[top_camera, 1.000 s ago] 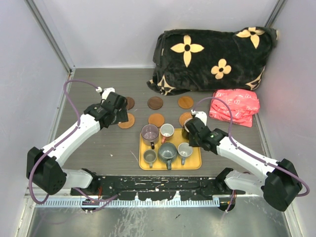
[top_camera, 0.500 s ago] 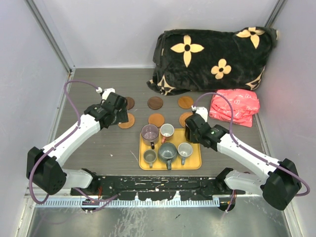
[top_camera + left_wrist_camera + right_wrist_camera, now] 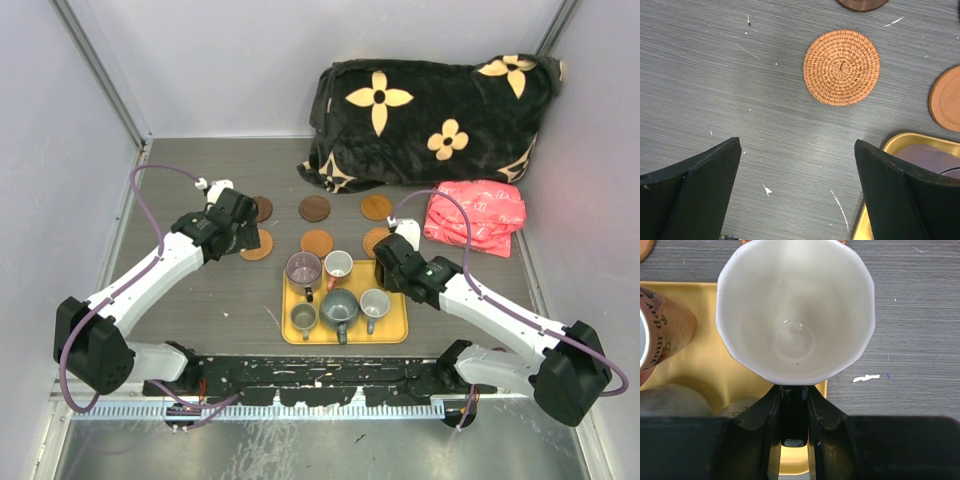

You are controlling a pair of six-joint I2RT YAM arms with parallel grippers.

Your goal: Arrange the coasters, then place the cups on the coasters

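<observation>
My right gripper (image 3: 793, 396) is shut on the black handle of the black cup with a cream inside (image 3: 795, 310). It holds the cup upright above the right edge of the yellow tray (image 3: 705, 370). In the top view this gripper (image 3: 386, 262) partly covers one coaster (image 3: 374, 238). On the tray stand a purple cup (image 3: 303, 268), a white and pink cup (image 3: 338, 265), two grey cups (image 3: 339, 306) (image 3: 374, 303) and an olive cup (image 3: 303, 317). My left gripper (image 3: 797, 190) hangs open above bare table, near a wicker coaster (image 3: 841, 67).
Other coasters lie in two rows behind the tray (image 3: 315, 208) (image 3: 376, 207) (image 3: 317, 242). A black blanket with cream flowers (image 3: 430, 110) fills the back right. A pink bag (image 3: 478, 215) lies to the right of the coasters. Side walls close in the table.
My right gripper has shifted slightly back and to the right with the cup still in it. The left arm has hardly moved.
</observation>
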